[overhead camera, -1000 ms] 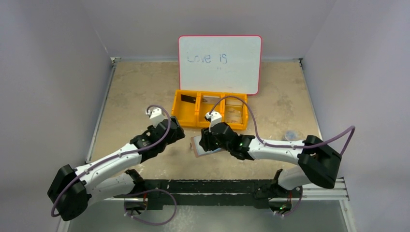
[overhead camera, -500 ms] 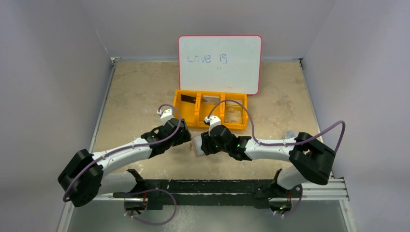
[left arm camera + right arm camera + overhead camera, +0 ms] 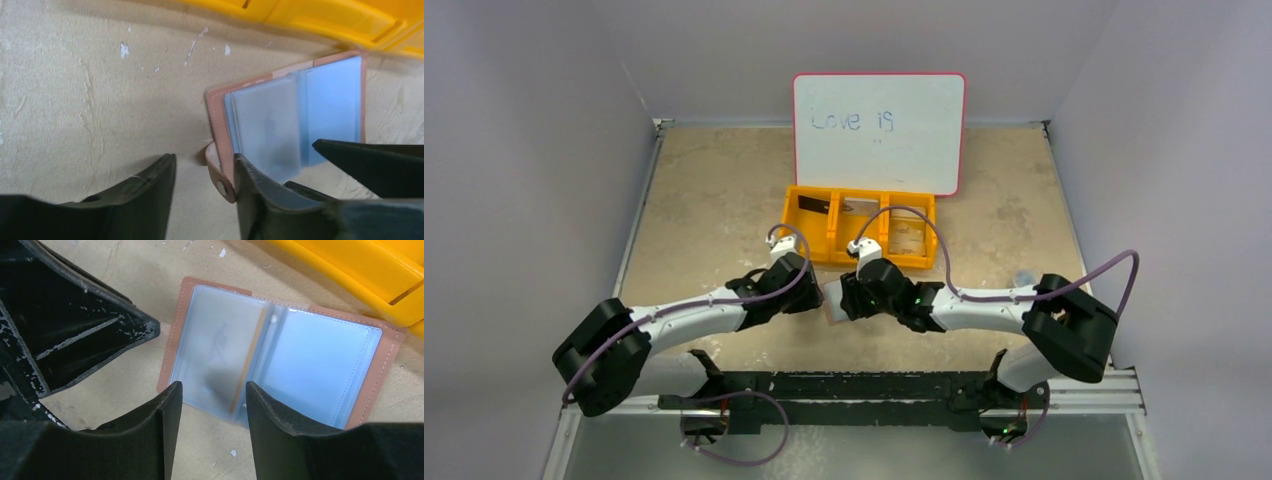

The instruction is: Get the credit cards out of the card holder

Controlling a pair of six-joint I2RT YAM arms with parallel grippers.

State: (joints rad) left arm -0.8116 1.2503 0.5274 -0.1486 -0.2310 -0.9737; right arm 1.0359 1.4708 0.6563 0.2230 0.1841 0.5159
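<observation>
We find the card holder (image 3: 280,355) covered in matt, stitched brown leather-like material, its clear plastic pockets (image 3: 325,367) smooth and glossy. The table top (image 3: 75,90) looks rough, mottled and chipped; the orange plastic tray (image 3: 350,265) shines smoothly, and the left gripper's black fingers (image 3: 75,335) are matt and scuffed.

I count one brown bifold card holder (image 3: 280,350) with clear pockets, one orange three-compartment plastic tray (image 3: 833,225), three flat cards (image 3: 814,205) inside it, and one pink-rimmed whiteboard (image 3: 879,130).
</observation>
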